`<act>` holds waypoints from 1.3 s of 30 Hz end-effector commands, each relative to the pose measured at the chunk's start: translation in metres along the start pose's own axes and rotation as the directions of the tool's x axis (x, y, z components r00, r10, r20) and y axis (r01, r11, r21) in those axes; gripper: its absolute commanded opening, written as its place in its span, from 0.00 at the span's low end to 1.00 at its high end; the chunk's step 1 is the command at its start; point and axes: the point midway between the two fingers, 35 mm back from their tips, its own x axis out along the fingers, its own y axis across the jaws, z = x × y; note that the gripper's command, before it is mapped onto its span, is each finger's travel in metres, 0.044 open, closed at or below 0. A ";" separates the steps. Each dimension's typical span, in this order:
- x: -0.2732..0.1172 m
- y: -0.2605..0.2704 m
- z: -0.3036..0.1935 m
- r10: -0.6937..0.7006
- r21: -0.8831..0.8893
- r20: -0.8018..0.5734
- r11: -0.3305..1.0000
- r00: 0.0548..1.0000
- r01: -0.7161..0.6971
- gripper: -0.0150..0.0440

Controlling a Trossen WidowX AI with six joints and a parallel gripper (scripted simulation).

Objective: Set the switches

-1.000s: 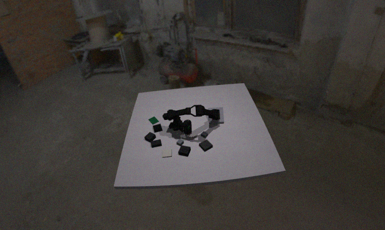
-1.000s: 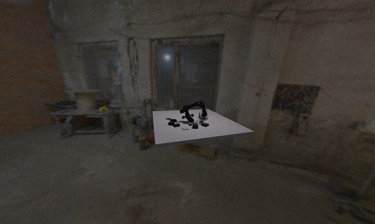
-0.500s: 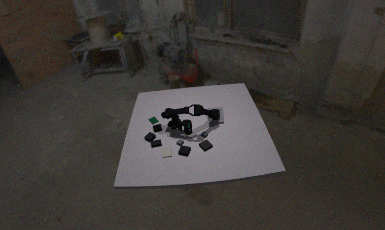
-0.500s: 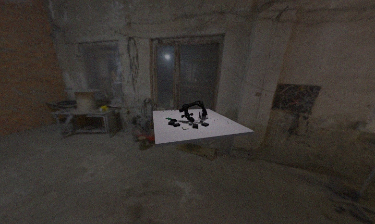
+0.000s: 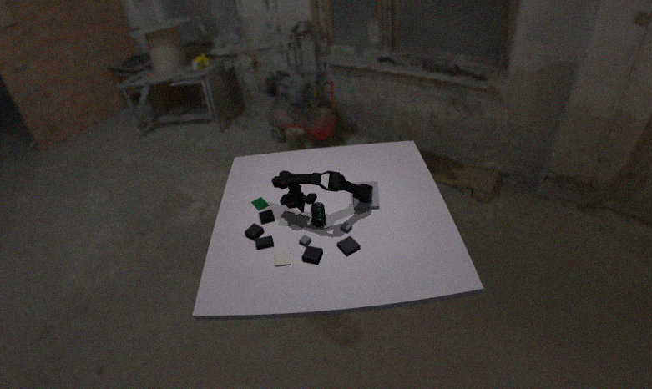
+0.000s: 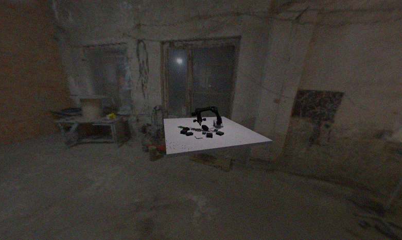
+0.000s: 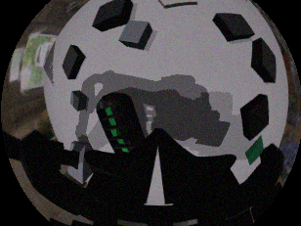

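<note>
Nearby, the closed claw [image 5: 300, 208] [image 6: 199, 124] [image 7: 158, 131] hangs beside 1 controller unit [image 5: 318, 214] [image 6: 205, 127] [image 7: 120, 122].

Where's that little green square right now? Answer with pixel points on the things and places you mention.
In the top view, the green square [image 5: 260, 203] [image 7: 254, 150] lies toward the table's left edge, just beyond a small black block [image 5: 266, 215] [image 7: 255, 116].

Arm [image 5: 313, 179] [image 6: 207, 108] arched over bench, elbow bent, wrist pitched down. Gripper [image 5: 301, 209] [image 6: 200, 124] [image 7: 158, 131] pointing down above bench, fingers shut w/ tips together, nothing btwn them.
</note>
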 end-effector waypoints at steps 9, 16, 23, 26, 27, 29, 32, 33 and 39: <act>-0.007 0.055 -0.059 -0.238 -0.183 0.045 0.953 0.970 0.242 0.25; 0.011 0.093 -0.092 -0.377 -0.289 0.053 0.881 0.925 0.375 0.25; 0.025 0.111 -0.107 -0.442 -0.340 0.052 0.835 0.895 0.432 0.25; 0.025 0.111 -0.107 -0.442 -0.340 0.052 0.835 0.895 0.432 0.25; 0.025 0.111 -0.107 -0.442 -0.340 0.052 0.835 0.895 0.432 0.25; 0.025 0.111 -0.107 -0.442 -0.340 0.052 0.835 0.895 0.432 0.25; 0.024 0.110 -0.108 -0.440 -0.333 0.047 0.840 0.897 0.429 0.25; 0.023 0.110 -0.106 -0.437 -0.333 0.044 0.841 0.899 0.425 0.30; 0.006 0.095 -0.060 -0.335 -0.340 -0.056 0.892 0.941 0.298 0.57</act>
